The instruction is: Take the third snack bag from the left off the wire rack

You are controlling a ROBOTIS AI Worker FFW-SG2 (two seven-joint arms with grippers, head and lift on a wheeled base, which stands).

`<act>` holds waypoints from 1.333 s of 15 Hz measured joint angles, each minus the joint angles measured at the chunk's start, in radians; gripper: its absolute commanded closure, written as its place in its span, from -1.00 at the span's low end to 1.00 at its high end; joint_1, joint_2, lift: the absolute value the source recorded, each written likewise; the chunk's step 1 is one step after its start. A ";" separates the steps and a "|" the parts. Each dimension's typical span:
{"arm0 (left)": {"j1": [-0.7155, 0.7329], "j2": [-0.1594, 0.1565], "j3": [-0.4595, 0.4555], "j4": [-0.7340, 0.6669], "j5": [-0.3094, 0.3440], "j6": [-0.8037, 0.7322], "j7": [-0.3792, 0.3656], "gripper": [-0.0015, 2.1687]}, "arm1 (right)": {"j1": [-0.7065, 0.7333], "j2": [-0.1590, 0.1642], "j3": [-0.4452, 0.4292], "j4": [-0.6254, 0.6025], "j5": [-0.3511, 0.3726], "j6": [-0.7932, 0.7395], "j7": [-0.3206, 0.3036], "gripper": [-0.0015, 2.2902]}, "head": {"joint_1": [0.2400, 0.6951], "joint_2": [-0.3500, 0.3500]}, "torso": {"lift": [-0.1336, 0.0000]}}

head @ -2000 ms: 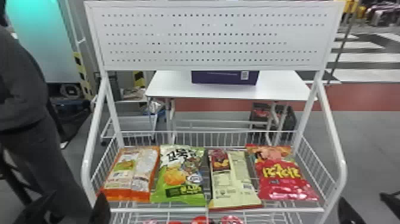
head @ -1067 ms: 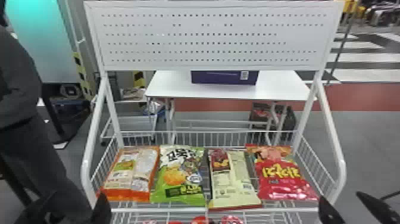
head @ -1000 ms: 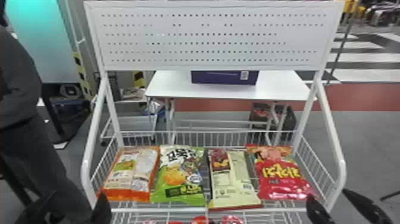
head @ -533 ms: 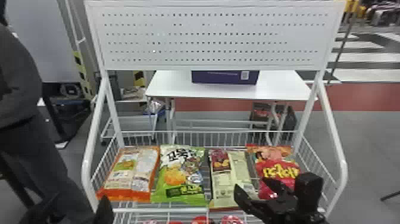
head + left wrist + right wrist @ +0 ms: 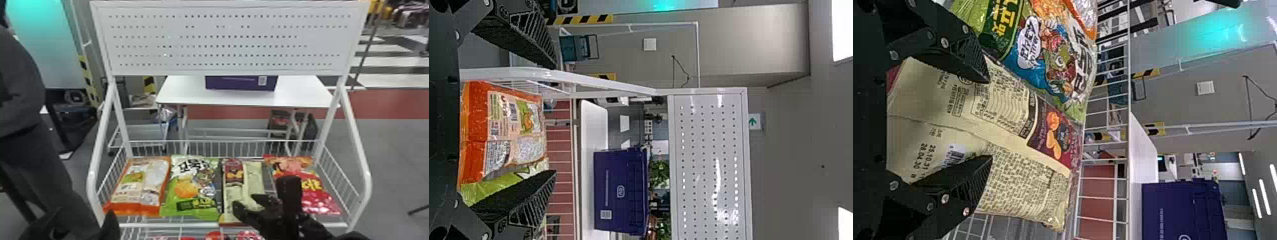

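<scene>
We see the third snack bag (image 5: 242, 188), cream with a dark red top, lying flat on the wire rack (image 5: 365, 182) between the green bag (image 5: 191, 188) and the red bag (image 5: 319, 204). The right gripper (image 5: 262, 195) grips the bag's end at the rack's front, fingers closed around it. The left gripper (image 5: 550, 115) sits by the rack's front left corner, its fingers apart and empty.
</scene>
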 measured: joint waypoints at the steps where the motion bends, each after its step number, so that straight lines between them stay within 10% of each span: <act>1: -0.002 0.001 0.000 0.000 0.001 0.000 0.000 -0.86 | -0.003 0.000 -0.002 0.000 0.001 0.017 0.009 0.96 | 0.14 0.00 | 1.00; 11: 0.007 0.003 0.007 -0.020 0.002 0.002 0.000 -0.86 | 0.097 -0.017 -0.041 -0.198 0.019 -0.014 0.017 0.96 | 0.14 0.00 | 1.00; 20: 0.009 0.000 0.002 -0.030 0.000 0.009 0.000 -0.86 | 0.583 -0.161 -0.297 -0.628 -0.079 -0.314 -0.012 0.96 | 0.14 0.00 | 1.00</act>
